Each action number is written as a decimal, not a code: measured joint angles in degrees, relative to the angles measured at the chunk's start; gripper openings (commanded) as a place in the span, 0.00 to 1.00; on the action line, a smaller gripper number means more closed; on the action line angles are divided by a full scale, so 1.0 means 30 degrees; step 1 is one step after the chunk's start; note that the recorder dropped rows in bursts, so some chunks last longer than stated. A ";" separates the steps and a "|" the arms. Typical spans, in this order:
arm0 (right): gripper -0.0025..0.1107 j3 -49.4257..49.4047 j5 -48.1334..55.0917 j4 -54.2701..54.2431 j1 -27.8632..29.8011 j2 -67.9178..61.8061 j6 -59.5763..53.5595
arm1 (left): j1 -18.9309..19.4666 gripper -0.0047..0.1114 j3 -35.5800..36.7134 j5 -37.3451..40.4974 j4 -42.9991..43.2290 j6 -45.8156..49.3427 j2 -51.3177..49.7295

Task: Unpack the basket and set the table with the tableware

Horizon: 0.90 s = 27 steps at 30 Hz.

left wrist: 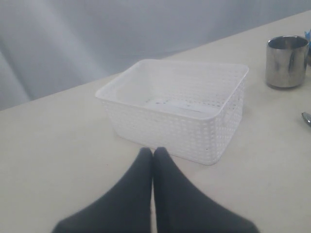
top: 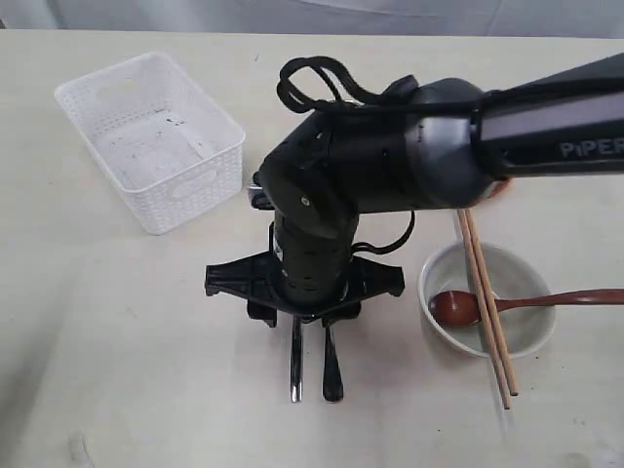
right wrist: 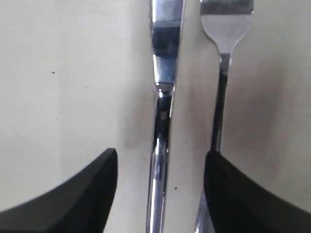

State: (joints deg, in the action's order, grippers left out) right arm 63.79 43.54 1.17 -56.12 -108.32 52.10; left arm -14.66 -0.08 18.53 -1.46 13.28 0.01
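Right gripper [right wrist: 160, 158], jaws spread, straddling slim steel knife [right wrist: 163, 97] on pale cream table [right wrist: 73, 73], steel fork [right wrist: 226, 29] parallel just beside it, presumably laid as a place setting.

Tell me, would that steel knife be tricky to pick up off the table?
Probably. The knife looks polished and mirror-bright, so it may slip in a grip. It lies flat and thin on the table, leaving little edge to grab. Being flat, pushed it would likely slide, not roll.
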 measured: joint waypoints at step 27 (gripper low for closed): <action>0.02 -0.2195 0.1240 1.4545 0.0000 1.7779 0.0091 | 0.0000 0.04 0.0000 0.0000 0.0000 0.0000 0.0000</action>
State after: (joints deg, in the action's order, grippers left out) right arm 57.20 47.26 44.80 -56.12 -54.99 52.37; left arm -14.66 -0.08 18.53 -1.46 13.28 0.01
